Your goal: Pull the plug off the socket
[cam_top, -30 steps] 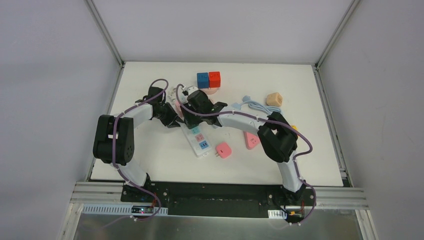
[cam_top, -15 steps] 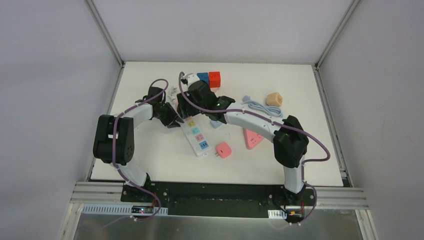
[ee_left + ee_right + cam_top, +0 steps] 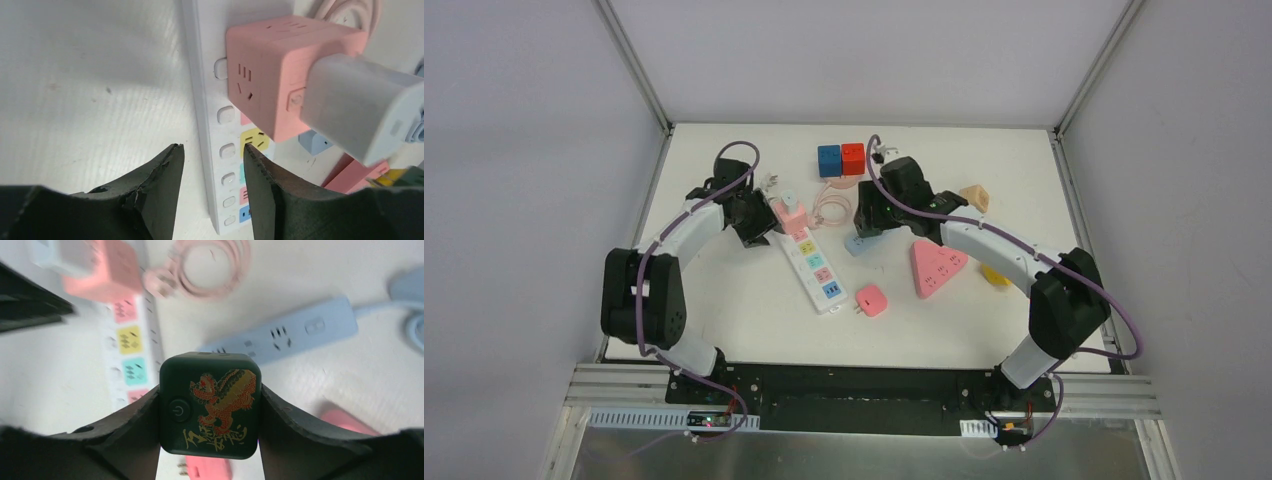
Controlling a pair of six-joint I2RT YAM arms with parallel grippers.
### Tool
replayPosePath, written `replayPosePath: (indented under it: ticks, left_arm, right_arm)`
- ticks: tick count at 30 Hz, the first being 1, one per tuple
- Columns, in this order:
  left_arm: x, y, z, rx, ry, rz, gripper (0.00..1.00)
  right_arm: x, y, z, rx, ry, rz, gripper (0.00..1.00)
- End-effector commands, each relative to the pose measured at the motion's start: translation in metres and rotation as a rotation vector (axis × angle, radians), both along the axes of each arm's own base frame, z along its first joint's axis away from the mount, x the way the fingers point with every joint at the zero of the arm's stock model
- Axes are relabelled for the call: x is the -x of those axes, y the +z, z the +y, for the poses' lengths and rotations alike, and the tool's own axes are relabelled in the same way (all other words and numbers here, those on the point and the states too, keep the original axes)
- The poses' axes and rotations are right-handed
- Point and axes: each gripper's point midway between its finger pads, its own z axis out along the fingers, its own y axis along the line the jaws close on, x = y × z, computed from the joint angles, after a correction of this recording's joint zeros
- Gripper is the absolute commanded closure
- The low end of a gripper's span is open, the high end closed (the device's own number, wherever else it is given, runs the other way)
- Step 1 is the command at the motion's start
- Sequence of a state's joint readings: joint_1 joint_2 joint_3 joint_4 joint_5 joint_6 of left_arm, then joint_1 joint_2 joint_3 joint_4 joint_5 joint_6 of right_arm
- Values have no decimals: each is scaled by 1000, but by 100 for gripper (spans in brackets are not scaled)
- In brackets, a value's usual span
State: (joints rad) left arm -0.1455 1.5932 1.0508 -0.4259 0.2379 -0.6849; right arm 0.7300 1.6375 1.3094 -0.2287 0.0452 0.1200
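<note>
A white power strip with coloured sockets lies mid-table, and it also shows in the left wrist view. A pink cube adapter is plugged into its far end, with a pale grey plug in its side. My left gripper is open, with its fingers straddling the strip's left edge near the yellow socket. My right gripper is shut on a black cube plug with a gold dragon. It holds the plug above the table, right of the strip and clear of it.
A blue cube and a red cube stand at the back. A coiled pink cable, a pale blue strip, a pink triangular strip, a loose pink plug and a beige block lie around.
My right gripper has come off the white strip with the black plug in it and has swung right and back. My left gripper has stayed at the strip's far end.
</note>
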Motion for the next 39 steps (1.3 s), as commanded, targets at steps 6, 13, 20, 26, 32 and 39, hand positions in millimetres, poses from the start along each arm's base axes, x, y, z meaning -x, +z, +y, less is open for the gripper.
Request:
replayPosePath:
  ticks: [6, 13, 20, 26, 32, 39]
  left_arm:
    - [-7, 59, 46, -238, 71, -196, 52]
    - [-8, 65, 52, -269, 74, -227, 52]
    - [-5, 68, 60, -307, 87, -241, 50]
    - [-5, 68, 62, -320, 93, -239, 49]
    - [-9, 71, 59, -282, 120, -252, 49]
    - [-23, 69, 34, -76, 108, -232, 49]
  right_arm:
    - [58, -59, -37, 68, 22, 268, 77]
    - [59, -86, -58, 179, -65, 320, 58]
    - [44, -89, -78, 288, -163, 281, 27]
    - [37, -79, -78, 304, -175, 272, 14]
    - [17, -32, -48, 153, -123, 153, 6]
    - [-3, 29, 25, -167, 19, 44, 8]
